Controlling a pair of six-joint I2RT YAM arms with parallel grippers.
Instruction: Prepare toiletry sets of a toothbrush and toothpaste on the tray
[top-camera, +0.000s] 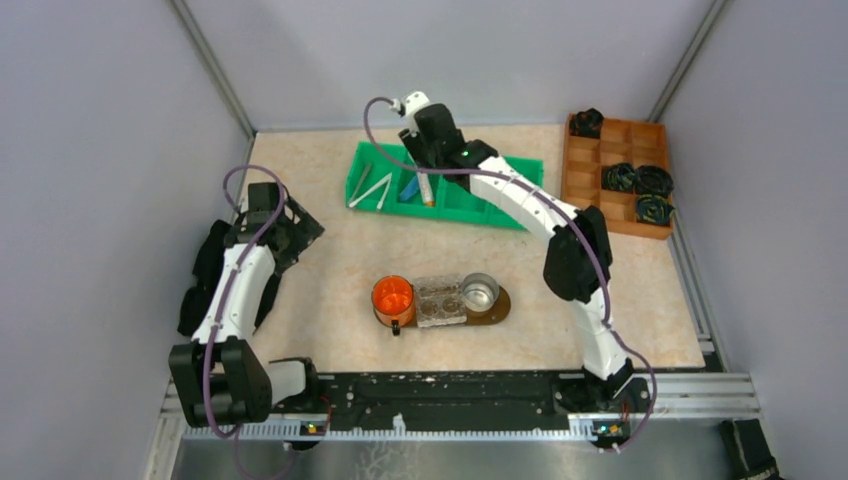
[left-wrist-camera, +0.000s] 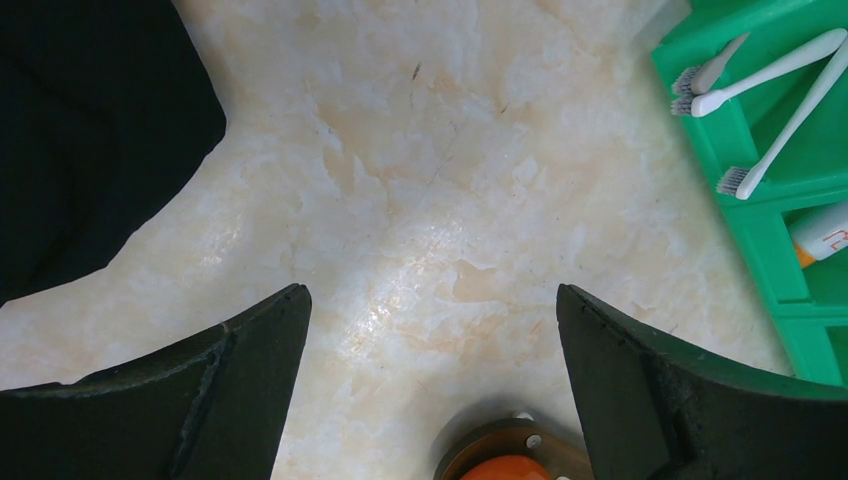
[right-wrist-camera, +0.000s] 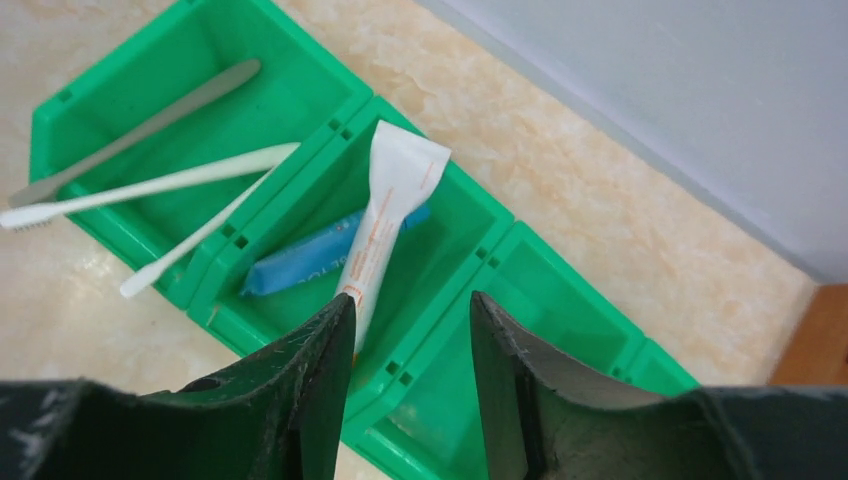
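Looking at the right gripper (right-wrist-camera: 412, 298) first: its two dark fingers stand partly apart, with green plastic showing through the gap, so nothing is pinched between them. The white tube (right-wrist-camera: 385, 215) runs down to the inner edge of the finger on the left of the wrist frame. Its orange-printed end slips behind that tip, and I can't tell if it actually touches. That tube lies across the blue tube (right-wrist-camera: 300, 262), both in the middle compartment of the green bin (right-wrist-camera: 560, 300). Next compartment over, upper left of the frame, has the brushes: a grey toothbrush (right-wrist-camera: 150, 125) and two white toothbrushes (right-wrist-camera: 160, 185), which cross and poke over the divider. The left gripper (left-wrist-camera: 430, 290) has its fingers spread wide over bare marble-look tabletop, holding nothing. In the overhead view it sits at centre left, well apart from the bin. The tray (top-camera: 497, 310) is in the middle of the table, nearer the arm bases, carrying an orange cup (top-camera: 393, 297), a clear container (top-camera: 440, 300) and a metal cup (top-camera: 480, 292). No brush or tube is on it yet.
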